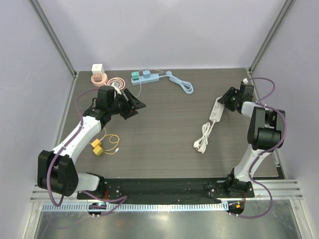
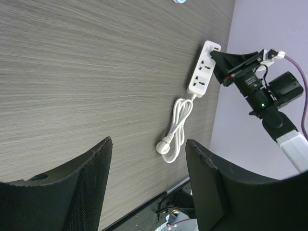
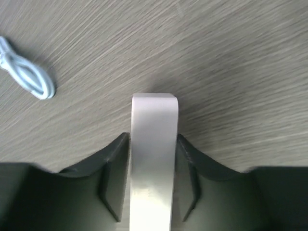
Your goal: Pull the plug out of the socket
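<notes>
A white power strip (image 1: pixel 216 112) lies at the right of the table, with its own white cord and plug (image 1: pixel 203 137) coiled in front of it. My right gripper (image 1: pixel 222 103) is part open around the strip's far end; in the right wrist view the strip (image 3: pixel 154 144) fills the gap between the fingers of that gripper (image 3: pixel 154 137). The left wrist view shows the strip (image 2: pixel 202 74) with its visible sockets empty. A light blue power strip (image 1: pixel 148 76) at the back carries a green plug (image 1: pixel 135 76). My left gripper (image 1: pixel 135 106) is open and empty above the table at the left, also seen in its wrist view (image 2: pixel 149 144).
A white cube on a round pink base with a pink coiled cable (image 1: pixel 97 70) stands at the back left. Yellow plugs with a yellow wire (image 1: pixel 97 147) lie near the left arm. A light blue coiled cable (image 1: pixel 182 83) lies at the back centre. Walls close the sides and back.
</notes>
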`<state>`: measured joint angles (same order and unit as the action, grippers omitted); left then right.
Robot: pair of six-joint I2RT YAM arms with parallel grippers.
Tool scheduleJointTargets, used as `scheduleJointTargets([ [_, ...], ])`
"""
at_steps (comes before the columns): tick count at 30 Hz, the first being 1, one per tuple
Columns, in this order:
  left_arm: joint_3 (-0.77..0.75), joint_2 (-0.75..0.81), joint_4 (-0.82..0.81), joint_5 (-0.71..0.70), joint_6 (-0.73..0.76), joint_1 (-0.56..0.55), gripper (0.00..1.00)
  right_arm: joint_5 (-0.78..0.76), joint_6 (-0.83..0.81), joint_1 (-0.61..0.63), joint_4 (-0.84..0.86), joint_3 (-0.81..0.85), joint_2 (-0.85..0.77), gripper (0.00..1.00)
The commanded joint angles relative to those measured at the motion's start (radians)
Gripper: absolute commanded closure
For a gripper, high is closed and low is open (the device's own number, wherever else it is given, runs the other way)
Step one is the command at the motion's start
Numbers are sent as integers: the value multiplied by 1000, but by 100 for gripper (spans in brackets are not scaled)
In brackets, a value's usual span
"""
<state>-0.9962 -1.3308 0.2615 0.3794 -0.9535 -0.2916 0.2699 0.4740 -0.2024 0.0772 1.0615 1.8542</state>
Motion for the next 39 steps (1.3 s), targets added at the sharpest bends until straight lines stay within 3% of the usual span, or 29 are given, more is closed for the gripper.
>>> scheduleJointTargets([
  [1, -4, 24, -62, 65, -8, 17, 37, -47, -57, -3, -63, 61, 20, 46],
  [3, -5, 24, -64, 69, -5, 20, 36, -76, -55, -2, -70, 81, 10, 26],
  [8, -9, 36, -62, 56, 9, 28, 37, -168, -98, 14, -224, 169, -21, 18],
  [9, -7, 41, -62, 50, 13, 29, 37, -199, -110, 23, -244, 207, -23, 13],
  [15, -12, 79, -44, -4, 42, 32, 37, -354, -204, 150, -286, 373, 35, 2],
  [19, -10, 96, -36, -22, 50, 32, 37, -319, -270, 291, -286, 537, 181, 1],
  [26, -9, 140, -25, -48, 62, 34, 37, -221, -272, 366, -217, 757, 405, 2],
  [29, -9, 153, -25, -51, 64, 37, 37, -199, -255, 373, -212, 830, 483, 4],
  [35, -12, 148, -25, -40, 64, 43, 37, -192, -215, 374, -231, 861, 542, 26],
  [38, -10, 147, -28, -42, 65, 46, 37, -166, -198, 374, -229, 816, 533, 48],
  [39, -10, 150, -27, -46, 70, 48, 37, -166, -186, 376, -229, 799, 516, 60],
])
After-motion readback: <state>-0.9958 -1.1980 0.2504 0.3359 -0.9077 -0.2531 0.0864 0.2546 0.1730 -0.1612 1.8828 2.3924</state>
